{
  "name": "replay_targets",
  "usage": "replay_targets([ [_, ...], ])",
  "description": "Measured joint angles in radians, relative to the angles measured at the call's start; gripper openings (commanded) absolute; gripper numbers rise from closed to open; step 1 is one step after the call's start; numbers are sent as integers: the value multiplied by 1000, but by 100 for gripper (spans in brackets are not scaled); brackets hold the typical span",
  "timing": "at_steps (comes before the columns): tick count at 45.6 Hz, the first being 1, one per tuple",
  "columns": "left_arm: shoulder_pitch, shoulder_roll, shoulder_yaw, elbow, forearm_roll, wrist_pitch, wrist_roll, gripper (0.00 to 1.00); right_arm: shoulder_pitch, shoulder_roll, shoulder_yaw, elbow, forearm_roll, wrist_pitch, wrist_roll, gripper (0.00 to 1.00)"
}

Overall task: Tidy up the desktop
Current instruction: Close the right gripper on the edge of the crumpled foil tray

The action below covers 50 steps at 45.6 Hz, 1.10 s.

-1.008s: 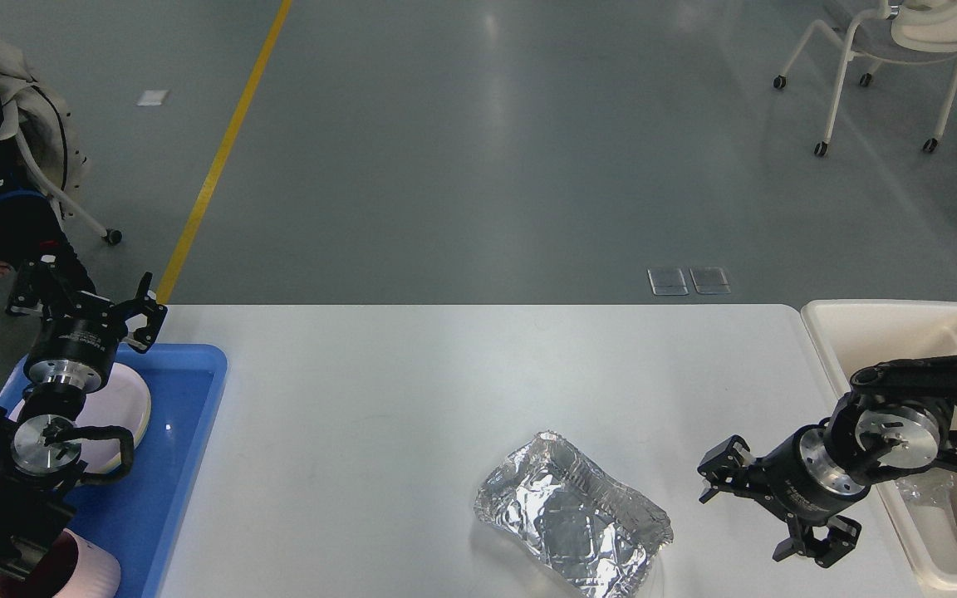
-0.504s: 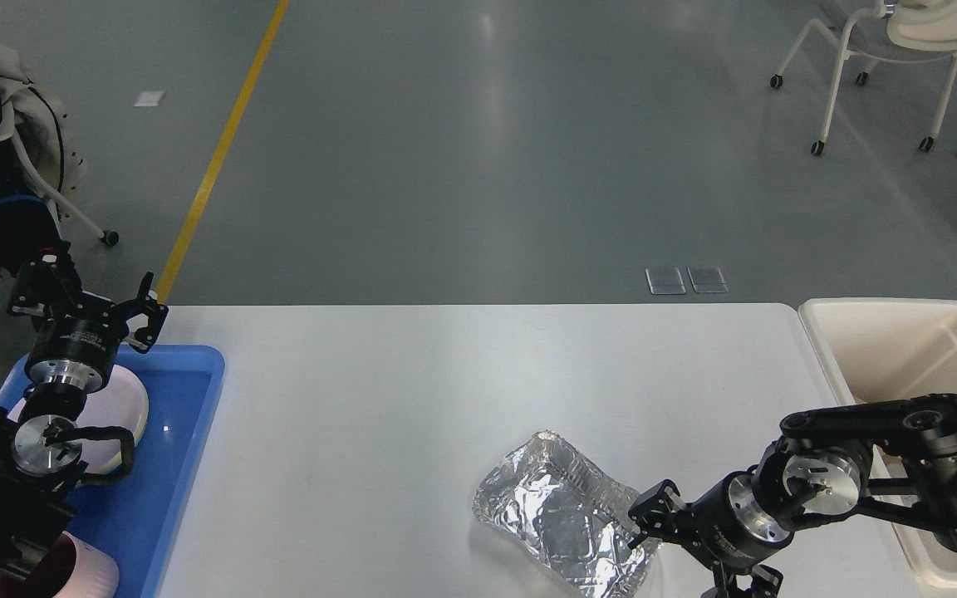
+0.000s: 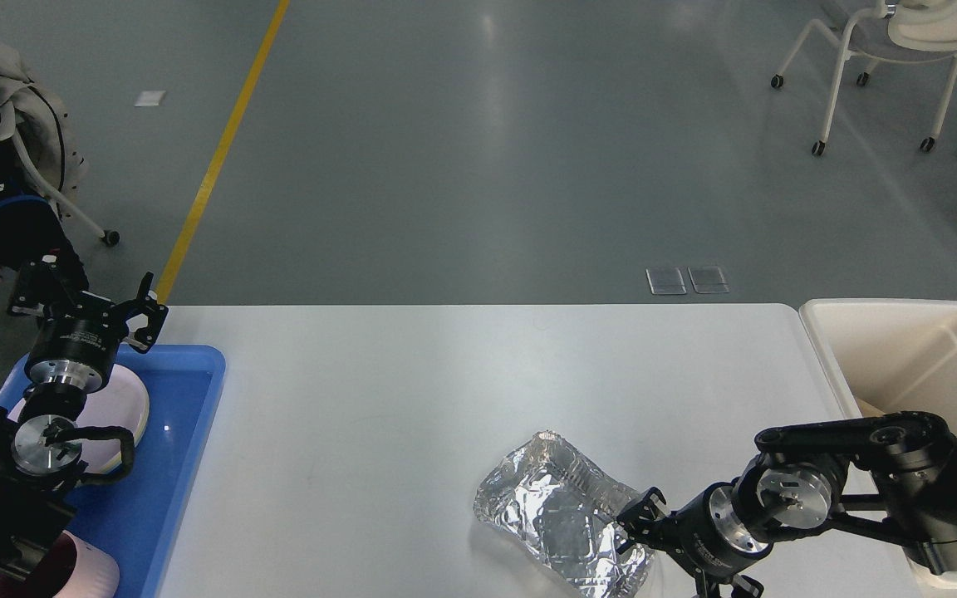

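Since a second ago the left gripper (image 3: 88, 309) has stayed where it was, at nine o'clock over the far end of the blue tray (image 3: 188, 432), fingers spread wide around nothing. Under that arm a white plate (image 3: 125, 407) lies in the tray, and a pink cup (image 3: 84, 573) stands at the tray's near end, at seven o'clock.

The desktop (image 3: 412, 390) fills the middle of the view. On it, at five o'clock, lies the crumpled foil container (image 3: 557, 515), unmoved.

The right gripper (image 3: 640, 523) has swung in from beside the cream bin (image 3: 902, 349) at three o'clock and now sits at the foil's right edge. One dark finger (image 3: 640, 508) touches or overlaps the rim; how wide the fingers stand I cannot tell.
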Motion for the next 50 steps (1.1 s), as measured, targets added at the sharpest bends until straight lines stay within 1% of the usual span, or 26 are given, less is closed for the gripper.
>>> replay_targets([
  [4, 0, 0, 0, 0, 0, 0, 0, 98, -9, 5, 1, 0, -2, -14, 0, 45],
  [6, 0, 0, 0, 0, 0, 0, 0, 98, -14, 9, 1, 0, -6, -19, -1, 44],
  [7, 0, 0, 0, 0, 0, 0, 0, 98, -14, 10, 1, 0, -7, -19, -1, 39],
  [8, 0, 0, 0, 0, 0, 0, 0, 98, -15, 10, 2, 0, -7, -19, -1, 29],
  [10, 0, 0, 0, 0, 0, 0, 0, 98, -15, 10, 7, 1, -7, -19, -4, 2],
  [11, 0, 0, 0, 0, 0, 0, 0, 98, -15, 10, 12, 2, -7, -19, -5, 0],
  [22, 0, 0, 0, 0, 0, 0, 0, 98, -16, 7, 68, 8, -2, -21, -18, 0],
  [50, 0, 0, 0, 0, 0, 0, 0, 98, 3, -8, 67, 15, -8, -21, -19, 0],
])
